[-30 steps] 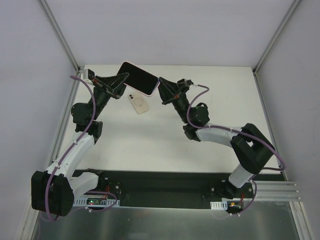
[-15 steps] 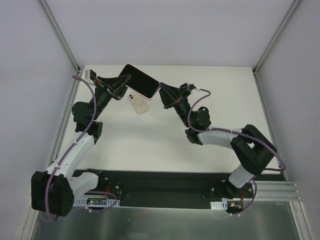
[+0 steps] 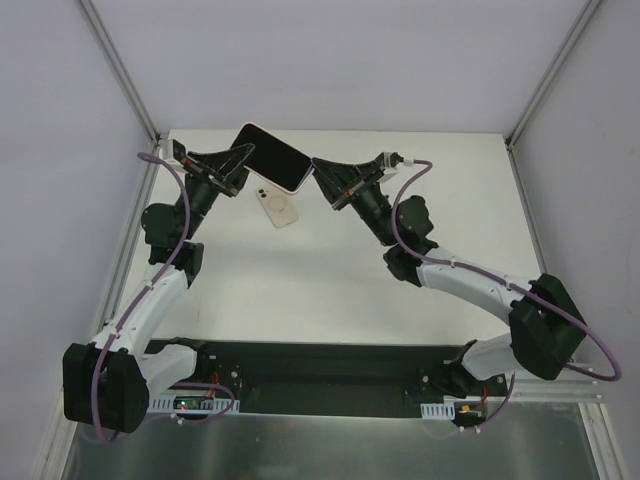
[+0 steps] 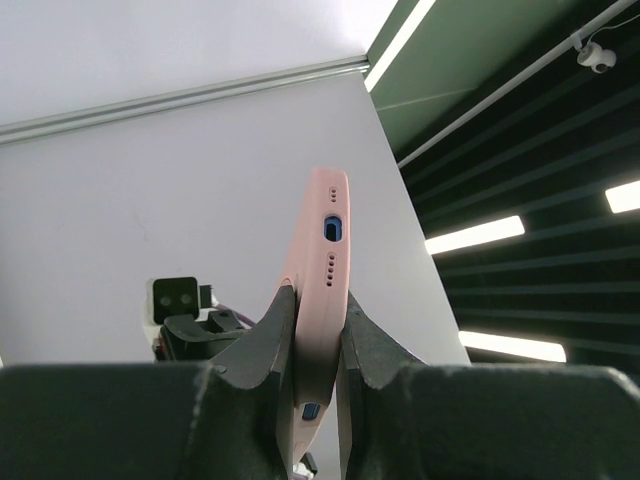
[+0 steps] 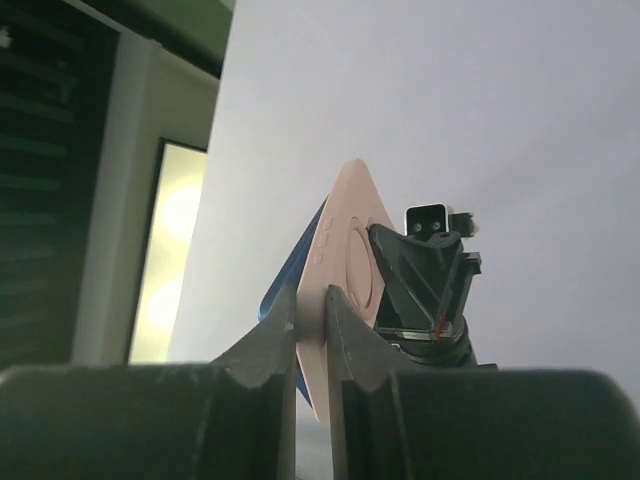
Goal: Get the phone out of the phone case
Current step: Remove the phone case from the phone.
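The pink case [image 4: 318, 250], with the dark-screened phone [image 3: 272, 157] in it, hung tilted above the table [image 3: 330, 280], upper centre-left of the overhead view. The left gripper [image 3: 247, 153] pinched the case's left end and the right gripper [image 3: 319, 167] pinched its right end. A white ring-marked slab [image 3: 278, 208] lay flat on the table just below.

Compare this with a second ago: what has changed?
The right arm swung its elbow out rightward and stretched; the phone edged slightly left. Both sets of jaws stay shut on the phone, held in the air. The white item on the table has not moved.
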Tool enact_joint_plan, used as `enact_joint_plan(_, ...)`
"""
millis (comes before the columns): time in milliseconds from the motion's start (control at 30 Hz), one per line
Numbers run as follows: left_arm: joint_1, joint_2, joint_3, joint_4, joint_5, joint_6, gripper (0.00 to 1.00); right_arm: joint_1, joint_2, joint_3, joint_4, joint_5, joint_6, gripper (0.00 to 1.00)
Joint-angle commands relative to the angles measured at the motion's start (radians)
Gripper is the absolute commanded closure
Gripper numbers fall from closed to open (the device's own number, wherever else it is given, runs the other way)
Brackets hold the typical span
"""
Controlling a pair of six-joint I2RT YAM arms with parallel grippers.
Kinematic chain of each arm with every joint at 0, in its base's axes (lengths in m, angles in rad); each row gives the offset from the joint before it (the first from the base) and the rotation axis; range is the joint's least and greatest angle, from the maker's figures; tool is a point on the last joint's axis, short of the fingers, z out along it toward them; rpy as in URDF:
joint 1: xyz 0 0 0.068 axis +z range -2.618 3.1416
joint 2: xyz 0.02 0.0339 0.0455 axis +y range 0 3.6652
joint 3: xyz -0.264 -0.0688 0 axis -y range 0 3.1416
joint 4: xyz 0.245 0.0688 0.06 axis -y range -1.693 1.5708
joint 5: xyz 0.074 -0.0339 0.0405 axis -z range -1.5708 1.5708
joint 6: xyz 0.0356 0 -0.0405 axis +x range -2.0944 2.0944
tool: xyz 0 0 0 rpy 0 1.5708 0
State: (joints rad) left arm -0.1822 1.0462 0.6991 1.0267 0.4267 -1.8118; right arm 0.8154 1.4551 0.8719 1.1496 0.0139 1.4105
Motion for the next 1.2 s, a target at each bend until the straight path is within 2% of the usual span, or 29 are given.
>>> enact_joint_plan(0, -0.051, -0.083, 0.123, 0.650, 0.032, -0.204, 1.00, 0.053, 0.048, 0.040, -0.862, -0.178, -0.269, 0.99)
enact_joint_plan(100, -0.051, -0.086, 0.135, 0.616, 0.065, -0.202, 1.00, 0.054, 0.016, 0.119, -1.055, -0.146, -0.373, 0.99)
enact_joint_plan(300, -0.051, -0.088, 0.131, 0.566, 0.095, -0.193, 1.00, 0.050, 0.001, 0.191, -1.175, -0.163, -0.479, 0.89)
enact_joint_plan(467, -0.051, -0.078, 0.129, 0.562, 0.106, -0.193, 1.00, 0.051, 0.027, 0.233, -1.194, -0.262, -0.545, 0.85)
enact_joint_plan(600, -0.051, -0.066, 0.148, 0.547, 0.138, -0.195, 1.00, 0.053, 0.036, 0.254, -1.188, -0.392, -0.651, 0.78)
enact_joint_plan(633, -0.051, -0.061, 0.154, 0.546, 0.147, -0.195, 1.00, 0.053, 0.037, 0.260, -1.189, -0.420, -0.672, 0.73)
enact_joint_plan(700, -0.051, -0.054, 0.166, 0.536, 0.165, -0.195, 1.00, 0.053, 0.037, 0.271, -1.191, -0.483, -0.702, 0.72)
enact_joint_plan(833, -0.051, -0.049, 0.174, 0.510, 0.187, -0.185, 1.00, 0.051, 0.021, 0.265, -1.206, -0.489, -0.743, 0.71)
enact_joint_plan(967, -0.051, -0.049, 0.165, 0.495, 0.204, -0.179, 1.00, 0.051, 0.016, 0.262, -1.188, -0.465, -0.733, 0.74)
enact_joint_plan(1000, -0.051, -0.049, 0.155, 0.493, 0.207, -0.179, 1.00, 0.051, 0.010, 0.259, -1.183, -0.450, -0.726, 0.77)
enact_joint_plan(1033, -0.051, -0.049, 0.151, 0.492, 0.210, -0.178, 1.00, 0.051, 0.004, 0.257, -1.182, -0.436, -0.722, 0.87)
enact_joint_plan(1100, -0.051, -0.046, 0.139, 0.484, 0.225, -0.169, 1.00, 0.051, -0.024, 0.240, -1.180, -0.386, -0.716, 0.98)
enact_joint_plan(1167, -0.051, -0.037, 0.120, 0.457, 0.245, -0.158, 1.00, 0.050, -0.050, 0.227, -1.206, -0.344, -0.723, 0.99)
